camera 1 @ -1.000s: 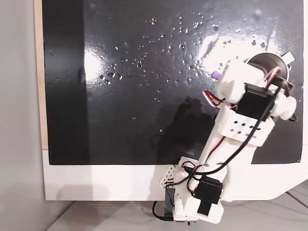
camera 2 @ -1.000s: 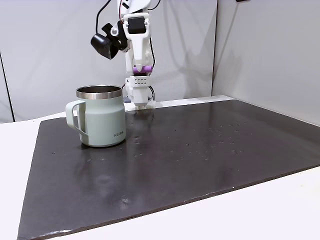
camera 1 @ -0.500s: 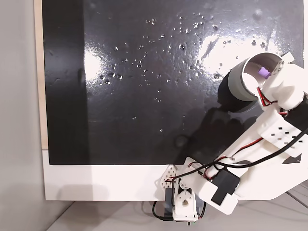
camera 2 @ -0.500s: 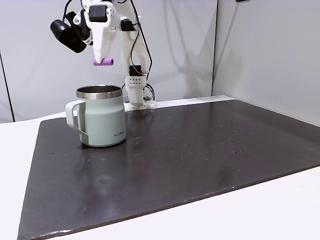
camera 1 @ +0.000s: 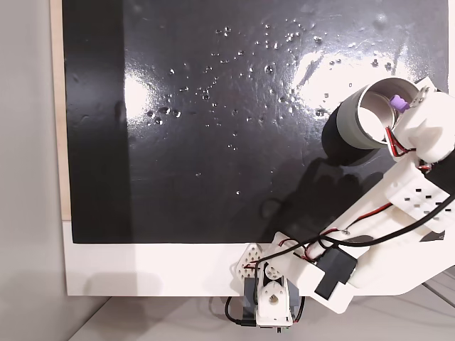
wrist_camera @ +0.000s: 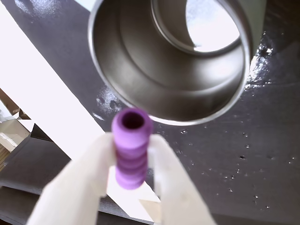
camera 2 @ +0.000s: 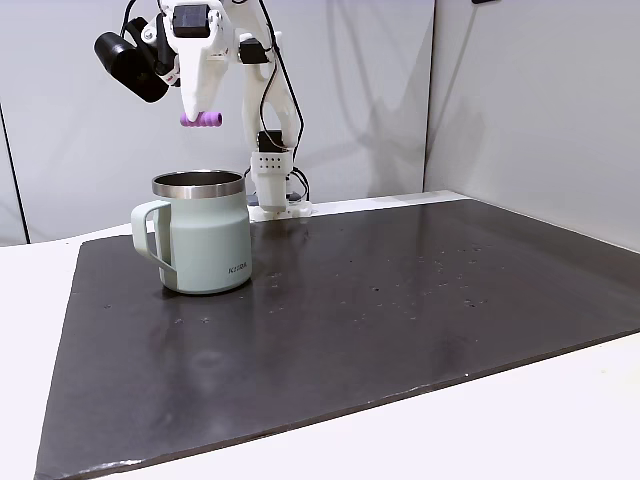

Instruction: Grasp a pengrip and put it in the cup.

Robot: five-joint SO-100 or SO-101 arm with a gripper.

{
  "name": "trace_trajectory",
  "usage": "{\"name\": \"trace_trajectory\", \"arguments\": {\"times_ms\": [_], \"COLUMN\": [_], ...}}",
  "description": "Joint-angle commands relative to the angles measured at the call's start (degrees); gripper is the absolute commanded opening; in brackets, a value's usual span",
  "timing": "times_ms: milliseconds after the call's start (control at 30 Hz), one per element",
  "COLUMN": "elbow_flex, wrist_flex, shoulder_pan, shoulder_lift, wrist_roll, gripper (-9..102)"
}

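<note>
Up close in the wrist view, the gripper (wrist_camera: 132, 164) has its two white fingers clenched on the pengrip (wrist_camera: 131, 147), a ribbed purple tube with its open end toward the camera. Beyond it gapes the shiny mouth of the cup (wrist_camera: 173, 89). In a fixed view, the pengrip (camera 2: 201, 120) hangs above the cup (camera 2: 205, 245), apart from its rim, on the black mat (camera 2: 400, 300).

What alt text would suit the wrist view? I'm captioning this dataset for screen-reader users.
The end effector, shut on a small purple ribbed pengrip, holds it just above and in front of the open mouth of a stainless-steel cup. The cup's shiny inside is empty, and it stands on a dark mat speckled with small marks.
</note>
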Motion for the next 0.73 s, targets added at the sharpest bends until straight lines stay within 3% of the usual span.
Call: {"name": "trace_trajectory", "arguments": {"times_ms": [0, 167, 700], "elbow_flex": [-3.6, -3.6, -3.6], "wrist_flex": [0.8, 0.8, 0.7], "shoulder_pan": [-0.3, -0.2, -0.4], "shoulder_lift": [0.5, 0.5, 0.4], "wrist_roll": [-0.4, 0.0, 0.3], "gripper": [22, 28, 29]}}
